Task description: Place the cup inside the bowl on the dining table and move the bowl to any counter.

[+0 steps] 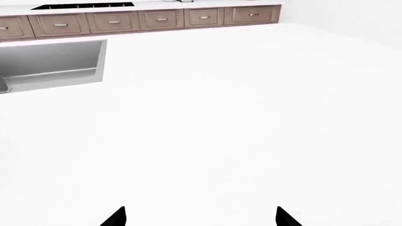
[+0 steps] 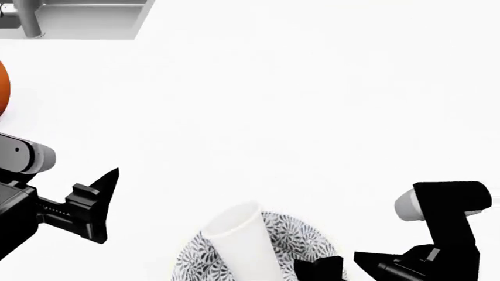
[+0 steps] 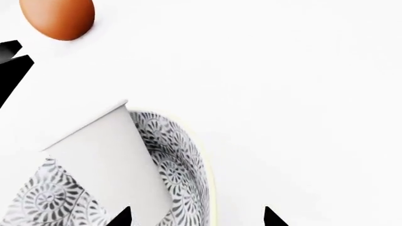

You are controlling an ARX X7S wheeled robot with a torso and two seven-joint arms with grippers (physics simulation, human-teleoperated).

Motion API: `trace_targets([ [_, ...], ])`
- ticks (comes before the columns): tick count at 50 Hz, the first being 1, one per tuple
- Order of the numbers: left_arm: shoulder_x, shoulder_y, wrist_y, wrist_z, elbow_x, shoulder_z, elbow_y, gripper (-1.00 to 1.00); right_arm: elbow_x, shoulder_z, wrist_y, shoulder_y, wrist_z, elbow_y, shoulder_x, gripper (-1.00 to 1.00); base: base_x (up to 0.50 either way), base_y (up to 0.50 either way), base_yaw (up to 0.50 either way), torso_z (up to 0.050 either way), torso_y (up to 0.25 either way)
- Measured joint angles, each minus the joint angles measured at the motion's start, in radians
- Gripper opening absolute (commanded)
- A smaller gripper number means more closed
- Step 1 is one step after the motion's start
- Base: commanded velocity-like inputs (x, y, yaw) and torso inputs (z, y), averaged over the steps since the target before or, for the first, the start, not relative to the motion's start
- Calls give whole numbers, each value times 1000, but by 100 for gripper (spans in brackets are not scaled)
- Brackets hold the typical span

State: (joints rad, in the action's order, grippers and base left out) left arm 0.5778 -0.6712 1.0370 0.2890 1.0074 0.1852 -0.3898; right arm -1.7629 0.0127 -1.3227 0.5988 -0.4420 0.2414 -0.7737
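R gripper [image 2: 332, 270]: hanging at bowl's rim, fingertips spread apart in wrist view, not clamping anything. L gripper [image 2: 98, 202]: hovering over bare top, tips set wide, holding nothing. Cup [image 2: 243, 243]: lying tilted inside bowl [image 2: 301, 237], mouth sticking out past rim. Bowl: sitting on dining table [image 2: 312, 105] at near edge of head view, just beside R gripper. Orange egg [image 3: 58, 18]: resting on table, well apart from bowl. Sink [image 1: 53, 63]: showing toward far corner, w/ drawer row [image 1: 138, 21] beyond.
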Motion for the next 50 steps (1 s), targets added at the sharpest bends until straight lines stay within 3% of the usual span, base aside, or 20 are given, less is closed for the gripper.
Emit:
trace_targets([
  [23, -30, -9, -11, 17, -22, 34, 18, 100, 80, -54, 8, 2, 59, -43, 22, 100, 0, 0, 0, 0, 0],
  [24, -32, -10, -11, 18, -23, 36, 20, 100, 81, -55, 8, 2, 60, -43, 22, -100, 0, 0, 0, 0, 0],
  [50, -17, 12, -24, 19, -9, 24, 14, 100, 108, -42, 51, 5, 65, -11, 7, -100, 0, 0, 0, 0, 0],
])
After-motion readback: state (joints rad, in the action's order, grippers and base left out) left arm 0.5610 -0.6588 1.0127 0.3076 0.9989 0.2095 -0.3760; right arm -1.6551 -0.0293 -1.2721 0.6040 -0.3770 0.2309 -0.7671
